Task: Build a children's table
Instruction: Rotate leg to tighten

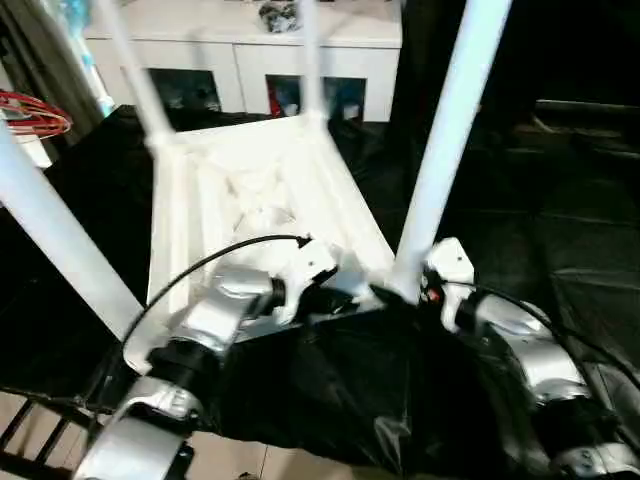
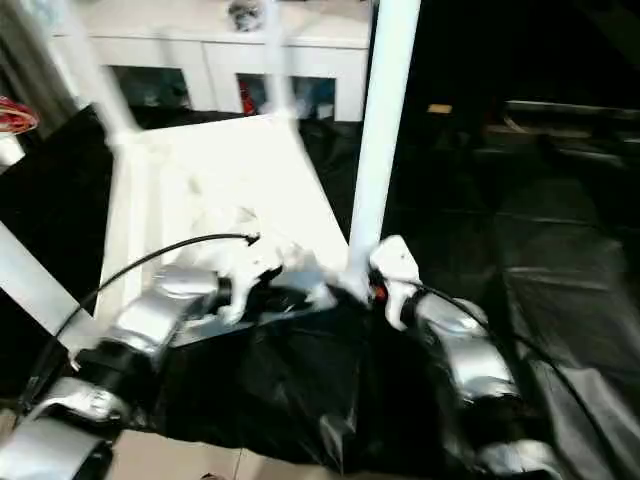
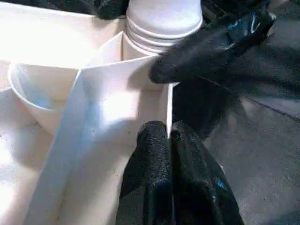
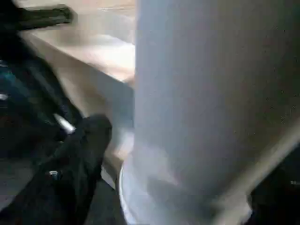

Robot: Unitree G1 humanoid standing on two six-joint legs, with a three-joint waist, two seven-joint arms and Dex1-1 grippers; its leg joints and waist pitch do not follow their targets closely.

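Left gripper (image 3: 169,133) pinched on table rim (image 3: 166,101); right gripper (image 1: 408,288) spread around leg (image 1: 440,160)

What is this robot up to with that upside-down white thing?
It is putting together a children's table, which lies top-down on a black sheet with four legs standing up from its corners. The left end effector is shut on the table's near edge wall, steadying it. The right end effector is at the base of the near right leg, where it enters its corner socket.
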